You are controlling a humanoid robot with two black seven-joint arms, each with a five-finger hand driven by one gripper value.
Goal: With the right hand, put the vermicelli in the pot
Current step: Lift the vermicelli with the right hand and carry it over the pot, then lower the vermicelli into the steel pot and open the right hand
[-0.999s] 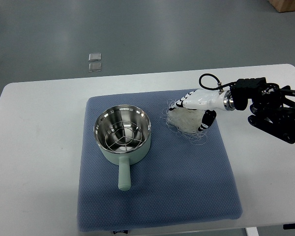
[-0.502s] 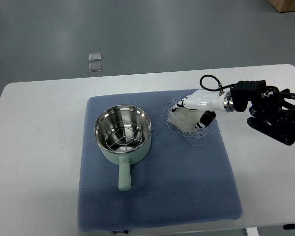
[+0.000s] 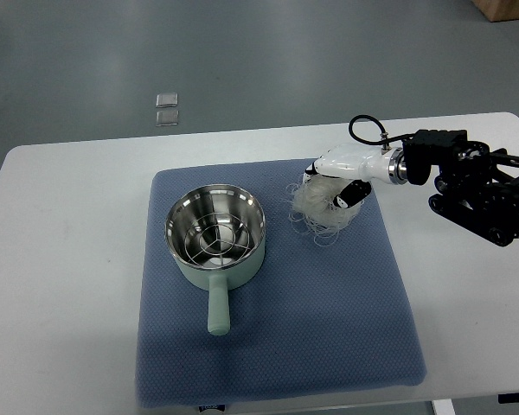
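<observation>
Right hand (image 3: 336,180) clenched around vermicelli bundle (image 3: 322,206) above blue mat (image 3: 329,303), right of pot (image 3: 215,235).

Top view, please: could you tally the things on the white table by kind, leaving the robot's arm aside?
Pot, pale green outside, steel inside: 1
Wire rack inside the pot: 1
Vermicelli bundle, grasped by the right hand: 1
Blue mat under them: 1
Total: 4
</observation>
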